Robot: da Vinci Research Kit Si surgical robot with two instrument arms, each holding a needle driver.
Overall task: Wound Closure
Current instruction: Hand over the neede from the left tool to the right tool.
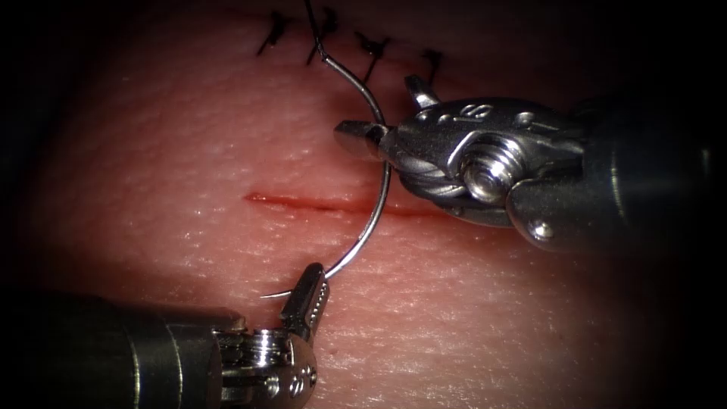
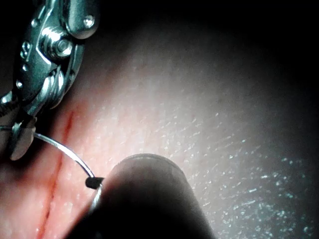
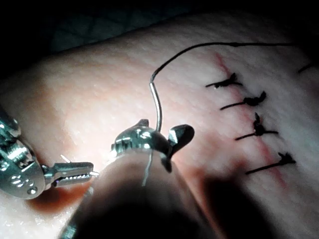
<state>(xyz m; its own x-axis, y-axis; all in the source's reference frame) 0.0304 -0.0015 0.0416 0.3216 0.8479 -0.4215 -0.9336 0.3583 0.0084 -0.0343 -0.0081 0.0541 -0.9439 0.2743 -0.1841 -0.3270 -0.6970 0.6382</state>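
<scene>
Curved steel needle (image 1: 376, 198) held above the pink tissue's (image 1: 189, 167) cut (image 1: 303, 202).
Right tool (image 1: 363, 136) open around its upper curve; left tool (image 1: 312, 288) clenched near its tip.

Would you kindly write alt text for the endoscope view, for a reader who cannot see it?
A curved needle arcs over the open cut in the tissue, held in the left tool only: the right tool is open around its upper curve, the left tool grips near its point. Thread trails from its rear end past four finished stitches.
</scene>
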